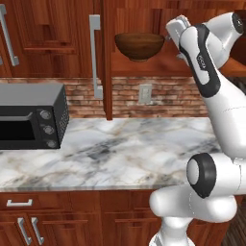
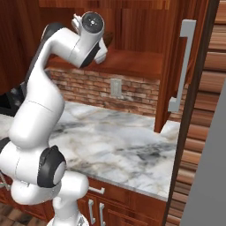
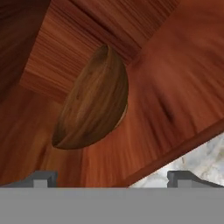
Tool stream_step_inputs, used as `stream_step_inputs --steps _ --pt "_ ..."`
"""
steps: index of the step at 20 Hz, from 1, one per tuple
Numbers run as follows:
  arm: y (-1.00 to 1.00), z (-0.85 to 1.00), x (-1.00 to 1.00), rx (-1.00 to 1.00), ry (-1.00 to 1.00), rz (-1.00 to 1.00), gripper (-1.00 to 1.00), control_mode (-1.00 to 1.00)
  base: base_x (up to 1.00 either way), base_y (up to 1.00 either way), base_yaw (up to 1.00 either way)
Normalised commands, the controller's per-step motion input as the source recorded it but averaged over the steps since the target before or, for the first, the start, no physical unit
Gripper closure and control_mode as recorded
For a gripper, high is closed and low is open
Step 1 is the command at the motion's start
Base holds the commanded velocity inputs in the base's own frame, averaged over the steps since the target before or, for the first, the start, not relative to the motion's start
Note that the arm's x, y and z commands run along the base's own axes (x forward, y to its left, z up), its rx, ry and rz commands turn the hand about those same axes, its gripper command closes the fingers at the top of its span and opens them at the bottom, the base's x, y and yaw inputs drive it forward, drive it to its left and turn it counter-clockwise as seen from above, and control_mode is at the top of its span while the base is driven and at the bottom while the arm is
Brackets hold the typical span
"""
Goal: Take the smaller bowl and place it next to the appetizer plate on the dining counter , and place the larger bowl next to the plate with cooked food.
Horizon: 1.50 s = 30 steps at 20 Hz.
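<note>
From my seat, the larger bowl [image 1: 139, 45] sits on the open cabinet shelf [image 1: 158, 67], with bare shelf board to its right where my gripper [image 3: 113, 178] hangs, jaws spread wide and apart from the bowl. In the hand view the gap between the fingertips [image 3: 41, 178] looks straight at the bowl with nothing between. The cabinet's wooden walls close in around and behind the bowl, so room there is tight. An open cabinet door [image 1: 103, 57] stands just left of the bowl, blocking that side. Below, the marble surface [image 1: 120, 149] lies bare and wide, with a toaster oven [image 1: 31, 117] only at its far left.
</note>
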Motion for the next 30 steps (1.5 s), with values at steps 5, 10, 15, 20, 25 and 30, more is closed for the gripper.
stream_step_inputs --steps 5,10,15,20,25,30 --pt "0.0 0.0 0.34 0.02 0.0 0.0 -1.0 -1.0 0.0 0.0 0.0" --pt "0.03 -0.06 0.37 0.03 0.0 0.0 -1.0 -1.0 0.0 0.0 0.0" --pt "0.17 -0.12 0.42 0.04 0.0 0.0 -1.0 -1.0 0.0 0.0 0.0" --pt "0.13 -0.14 0.44 0.03 0.0 0.0 -1.0 -1.0 0.0 0.0 0.0" --pt "0.01 -0.12 0.36 0.05 0.0 0.0 -1.0 -1.0 0.0 0.0 0.0" --pt "0.0 -0.06 0.41 0.04 0.0 0.0 -1.0 -1.0 0.0 0.0 0.0"
